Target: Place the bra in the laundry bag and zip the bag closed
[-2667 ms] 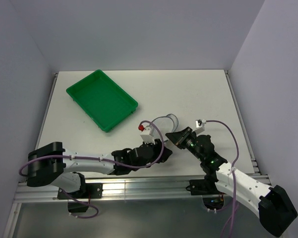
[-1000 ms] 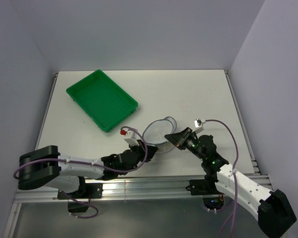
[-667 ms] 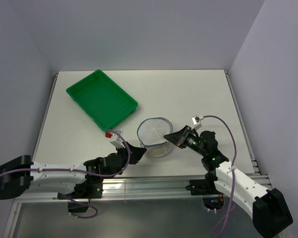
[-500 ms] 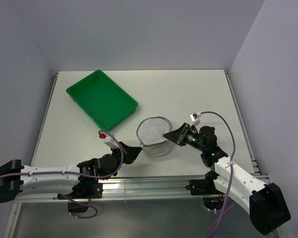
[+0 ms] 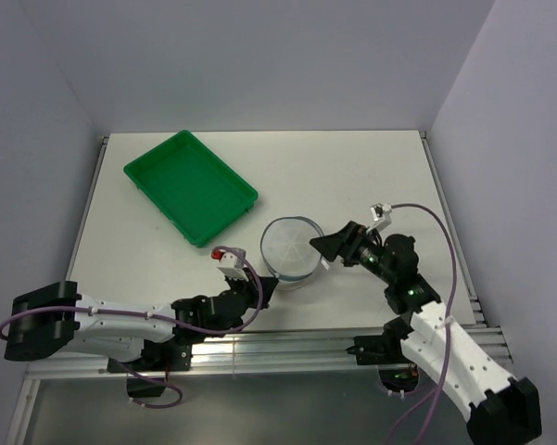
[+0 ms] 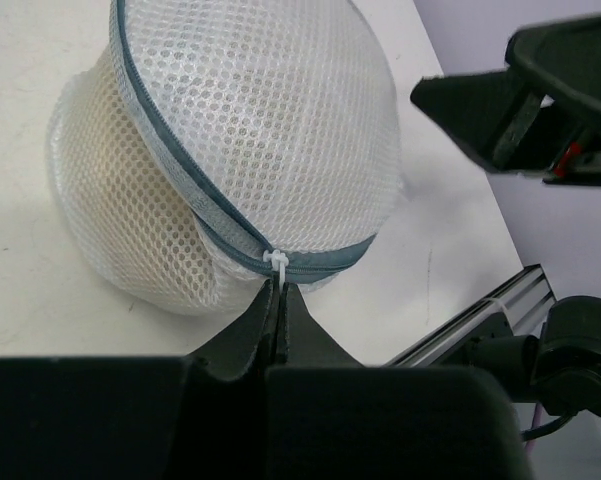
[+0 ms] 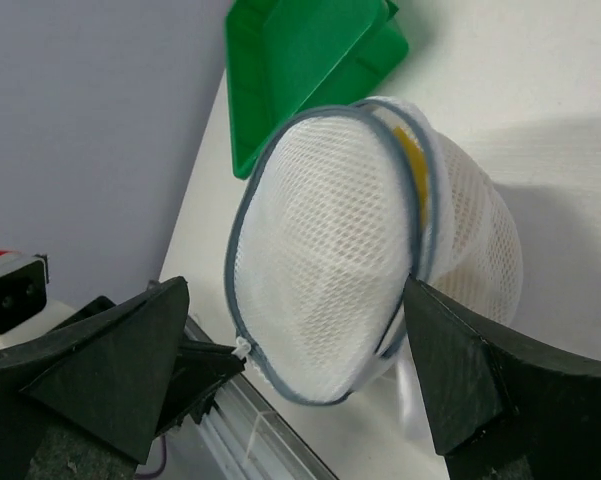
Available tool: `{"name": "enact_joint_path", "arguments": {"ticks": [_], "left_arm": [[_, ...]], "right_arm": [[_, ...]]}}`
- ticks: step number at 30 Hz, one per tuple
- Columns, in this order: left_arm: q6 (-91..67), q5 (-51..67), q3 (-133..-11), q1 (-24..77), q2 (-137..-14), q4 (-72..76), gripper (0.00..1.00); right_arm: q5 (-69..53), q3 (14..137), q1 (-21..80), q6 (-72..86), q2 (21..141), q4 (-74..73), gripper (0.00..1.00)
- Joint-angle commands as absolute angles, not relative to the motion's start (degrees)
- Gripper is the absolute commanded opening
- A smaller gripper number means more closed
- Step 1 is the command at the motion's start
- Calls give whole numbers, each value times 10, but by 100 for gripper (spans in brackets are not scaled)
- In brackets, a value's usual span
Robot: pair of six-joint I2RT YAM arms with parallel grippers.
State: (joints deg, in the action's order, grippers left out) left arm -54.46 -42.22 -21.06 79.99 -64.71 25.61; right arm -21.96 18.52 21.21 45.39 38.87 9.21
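Left tool (image 6: 277,288) is pinched fully shut, its tips nipping the small white zipper pull (image 6: 273,262) of the laundry bag (image 6: 270,120). The bag sits directly ahead of those tips, just past them, resting on the worktop (image 5: 371,176). Right tool (image 7: 295,288) is spread wide and grips nothing; the bag lies between its two fingers. One fingertip meets the bag at the rim and the other stands a little clear, but real pressure can't be judged. The bra (image 7: 411,152) is inside, showing as a mustard streak through the mesh on the side far from the left tool. There the two zipper edges look parted, so closure reads as incomplete. The zipper rim (image 6: 166,142) curves away from the left tool's tips, up and around the drum. Any further pull must follow that arc, not a straight line. The left tool is the nearer arm to the pull; the right looks placed to brace the bag. The green tray (image 5: 190,185) lies well beyond both tools, uninvolved.
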Motion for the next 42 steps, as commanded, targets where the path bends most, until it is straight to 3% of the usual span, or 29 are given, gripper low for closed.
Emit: {"name": "enact_joint_path", "arguments": {"ticks": [1,10,18,21,22,24,27,30,33,42], "left_arm": [[-528,-424,-244,804,-667,316,0],[-557,-418,-268,818,-727,378,0],[-572,-416,-263,829,-736,403,0],[-568,-406,-265,829,-743,410,0],[-567,-404,-265,830,-742,410,0],[-565,-403,-265,830,-740,410,0],[-565,-405,-262,831,-735,407,0],[-566,-410,-255,831,-722,396,0],[-569,-420,-244,831,-699,369,0],[-618,-509,-181,831,-549,180,0]], "right_arm": [[-174,141,214,474,303,25,95],[-66,86,232,555,136,-102,95],[-130,79,261,578,212,-6,93],[-116,86,317,596,245,39,85],[-99,89,333,605,251,50,77],[-89,94,358,608,272,85,71],[-79,103,381,612,305,111,51],[-59,100,381,613,322,133,19],[-43,108,381,594,338,129,0],[-36,125,346,542,337,102,0]]}}
